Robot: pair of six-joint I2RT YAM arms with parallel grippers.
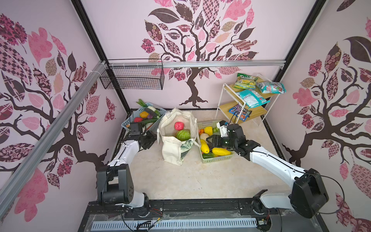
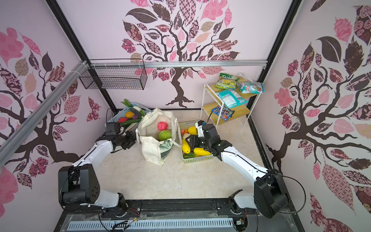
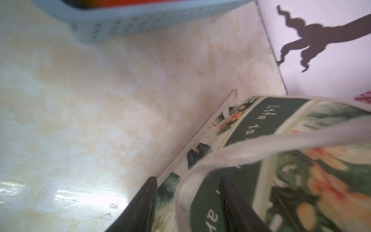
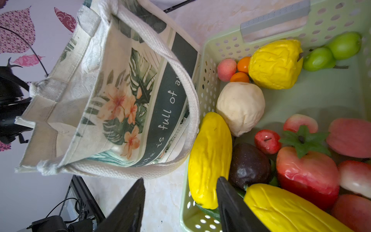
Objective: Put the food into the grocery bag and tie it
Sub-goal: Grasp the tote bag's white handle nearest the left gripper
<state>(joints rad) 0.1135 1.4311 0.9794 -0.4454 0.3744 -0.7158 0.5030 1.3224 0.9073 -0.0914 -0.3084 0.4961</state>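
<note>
Both top views: bag (image 1: pixel 172 152) (image 2: pixel 152 150) in the middle of the frame, standing on the table (image 1: pixel 180 180) (image 2: pixel 160 180), mouth wide open. Inside it: red fruit (image 1: pixel 179 126) (image 2: pixel 162 126) and, just below in the frame, cabbage (image 1: pixel 183 135) (image 2: pixel 165 135). Left of the bag: blue basket (image 1: pixel 155 126) (image 2: pixel 112 120) full of food. Left gripper (image 1: pixel 149 140) (image 2: pixel 132 140) low beside the bag's left side, jaws too dark to tell from here. Right of the bag: green basket (image 1: pixel 217 158) (image 2: pixel 197 159), just beside it, with a long yellow fruit (image 1: pixel 203 147) (image 2: pixel 186 147) at its near edge. Right gripper (image 1: pixel 209 140) (image 2: pixel 189 141) over that basket, pointing at the bag. Upper right: shelf (image 1: pixel 259 109) with packets (image 1: pixel 252 97).

Left wrist view: left gripper (image 3: pixel 187 177) at the bottom middle, jaws partly apart. Handle (image 3: pixel 261 144) of the bag (image 3: pixel 281 112) running between the two jaws, a gap on each side, not pinched. Printed side of the bag at lower right. Blue basket (image 3: pixel 140 22) across the top. Bare table (image 3: pixel 80 100) on the left.

Right wrist view: right gripper (image 4: pixel 180 179) at the bottom middle, jaws partly apart, holding nothing. One jaw over the table (image 4: pixel 160 200), one over the green basket (image 4: pixel 226 43). Yellow fruit (image 4: pixel 209 158) in the basket's edge, its end showing between the jaws. Bag (image 4: pixel 120 100) filling the left and middle, handle (image 4: pixel 192 104) touching the basket wall.
</note>
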